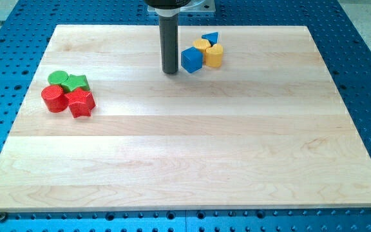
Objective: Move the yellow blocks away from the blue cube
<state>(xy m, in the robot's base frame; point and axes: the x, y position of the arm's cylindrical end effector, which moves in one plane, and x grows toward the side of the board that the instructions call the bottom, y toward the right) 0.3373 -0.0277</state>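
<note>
A blue cube (pixel 190 59) sits near the view's top centre of the wooden board (pixel 185 148). Two yellow blocks touch it on its right: a yellow block (pixel 214 55) of hexagonal shape and another yellow block (pixel 201 45) just in front of that one, to the right. A blue triangular block (pixel 210 38) lies behind the yellow ones. My tip (pixel 170 71) stands just left of the blue cube, close to it, with a narrow gap showing.
At the view's left a cluster holds a green round block (pixel 58 78), a green star block (pixel 77 82), a red round block (pixel 54 98) and a red star block (pixel 81 102). The board lies on a blue perforated table (pixel 366 64).
</note>
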